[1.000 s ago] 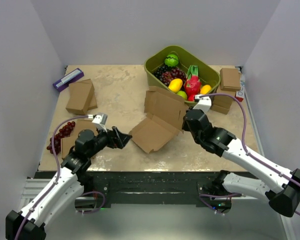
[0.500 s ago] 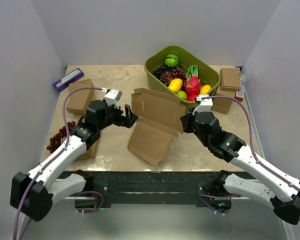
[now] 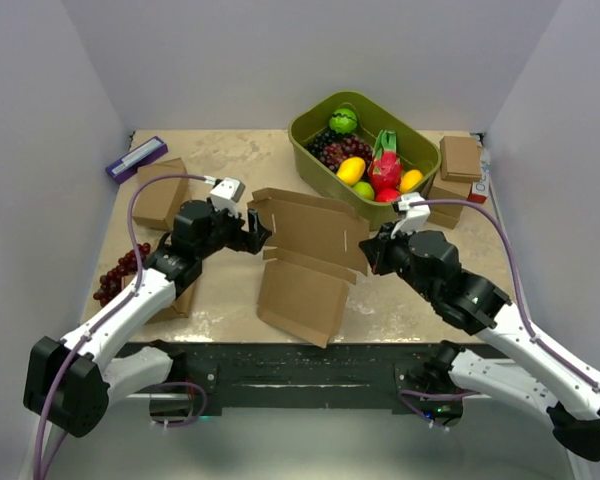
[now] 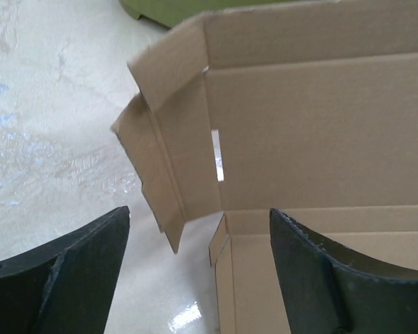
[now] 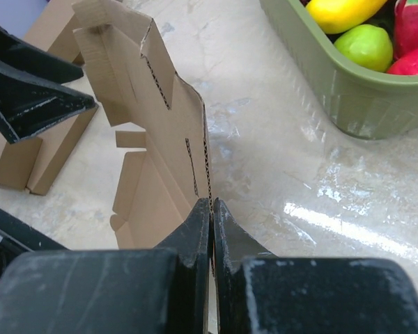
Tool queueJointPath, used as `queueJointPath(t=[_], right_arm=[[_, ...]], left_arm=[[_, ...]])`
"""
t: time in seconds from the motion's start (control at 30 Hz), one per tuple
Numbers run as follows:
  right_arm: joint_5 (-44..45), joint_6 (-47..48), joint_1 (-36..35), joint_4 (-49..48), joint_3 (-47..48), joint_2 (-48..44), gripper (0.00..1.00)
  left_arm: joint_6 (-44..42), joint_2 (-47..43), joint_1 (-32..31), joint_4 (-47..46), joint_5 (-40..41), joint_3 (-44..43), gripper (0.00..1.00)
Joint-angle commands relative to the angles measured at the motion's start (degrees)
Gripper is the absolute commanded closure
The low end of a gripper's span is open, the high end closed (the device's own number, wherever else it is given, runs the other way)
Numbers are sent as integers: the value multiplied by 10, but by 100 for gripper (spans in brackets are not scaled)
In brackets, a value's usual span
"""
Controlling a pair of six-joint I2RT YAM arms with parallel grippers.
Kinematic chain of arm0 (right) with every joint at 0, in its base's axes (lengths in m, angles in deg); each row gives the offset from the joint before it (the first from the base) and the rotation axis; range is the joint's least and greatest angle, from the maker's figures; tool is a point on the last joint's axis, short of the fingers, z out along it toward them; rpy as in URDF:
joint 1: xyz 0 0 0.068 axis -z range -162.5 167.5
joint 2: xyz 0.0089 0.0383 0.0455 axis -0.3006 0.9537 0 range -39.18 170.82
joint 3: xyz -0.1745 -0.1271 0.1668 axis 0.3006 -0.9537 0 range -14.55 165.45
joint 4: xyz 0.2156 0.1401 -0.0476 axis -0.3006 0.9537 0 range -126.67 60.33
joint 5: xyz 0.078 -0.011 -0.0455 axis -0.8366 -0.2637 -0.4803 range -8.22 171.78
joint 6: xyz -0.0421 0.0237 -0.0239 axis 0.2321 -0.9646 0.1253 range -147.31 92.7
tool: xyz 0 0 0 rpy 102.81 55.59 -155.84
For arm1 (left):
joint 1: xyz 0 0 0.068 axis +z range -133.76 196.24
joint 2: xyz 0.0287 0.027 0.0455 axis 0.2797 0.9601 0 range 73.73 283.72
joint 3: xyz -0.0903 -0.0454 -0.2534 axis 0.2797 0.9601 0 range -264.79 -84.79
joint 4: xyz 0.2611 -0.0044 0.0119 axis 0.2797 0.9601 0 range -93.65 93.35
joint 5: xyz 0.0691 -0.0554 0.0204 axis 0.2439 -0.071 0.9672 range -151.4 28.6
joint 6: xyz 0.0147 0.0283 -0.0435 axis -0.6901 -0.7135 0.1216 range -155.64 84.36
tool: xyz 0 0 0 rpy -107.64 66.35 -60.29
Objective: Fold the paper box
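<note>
The paper box (image 3: 310,250) is a brown creased cardboard sheet at the table's middle, its back panel standing upright and its front panel lying flat towards me. My right gripper (image 3: 372,252) is shut on the upright panel's right edge, seen edge-on between the fingers in the right wrist view (image 5: 210,209). My left gripper (image 3: 260,232) is open at the box's left side flap (image 4: 160,139), jaws wide apart, touching nothing. The box fills the right part of the left wrist view (image 4: 313,139).
An olive-green tub (image 3: 365,150) of toy fruit stands behind the box. Small brown boxes lie at the back left (image 3: 160,195) and right (image 3: 460,158). A purple box (image 3: 135,158) lies at far left, grapes (image 3: 110,278) near the left edge.
My left arm swung from the near left up to the box's left flap. My right gripper rose a little; the back panel now stands more upright and the box has turned squarer.
</note>
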Motion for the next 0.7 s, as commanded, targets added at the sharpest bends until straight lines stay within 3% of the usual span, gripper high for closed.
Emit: queueJointPath(t=[0.0, 0.17, 0.57, 0.67], right_arm=[[-28, 10, -2, 2, 16, -18, 100], [-38, 6, -2, 4, 22, -26, 100], [-58, 9, -3, 4, 33, -26, 100], [-64, 9, -2, 1, 30, -29, 100]], left_arm=[[-27, -8, 9, -33, -19, 12, 20], [-21, -6, 11, -25, -15, 11, 33], [-16, 19, 22, 7, 29, 0, 39], [-16, 18, 23, -1, 20, 1, 47]])
